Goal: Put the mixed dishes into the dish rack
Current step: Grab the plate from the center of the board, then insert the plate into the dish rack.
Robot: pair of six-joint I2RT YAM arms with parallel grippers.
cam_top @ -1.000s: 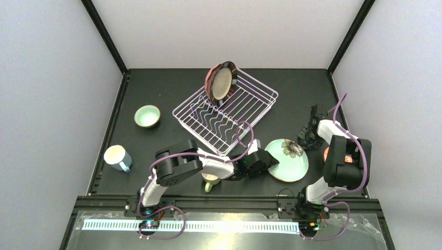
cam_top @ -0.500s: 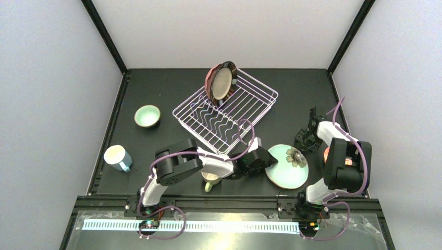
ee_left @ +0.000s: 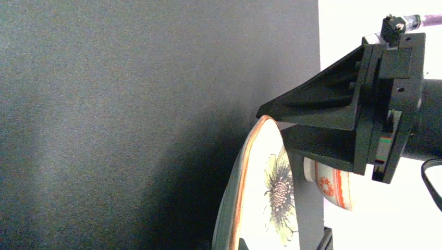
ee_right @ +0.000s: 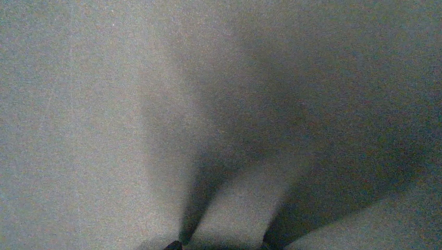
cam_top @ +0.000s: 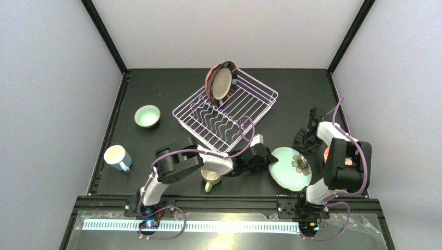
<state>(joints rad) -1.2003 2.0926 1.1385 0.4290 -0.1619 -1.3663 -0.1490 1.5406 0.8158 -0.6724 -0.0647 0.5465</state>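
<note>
Left gripper (cam_top: 267, 159) clamping the flowered plate (cam_top: 291, 167) by its rim
Plate is sitting tilted, lower right of centre, outside the rack (cam_top: 250, 104); right gripper (cam_top: 307, 136) is hanging beside it, jaws spread, empty.

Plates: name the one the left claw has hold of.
The mint flowered plate, tipped up with its rim in the left claw. The dark-rimmed plate stands upright in the dish rack, untouched.
</note>
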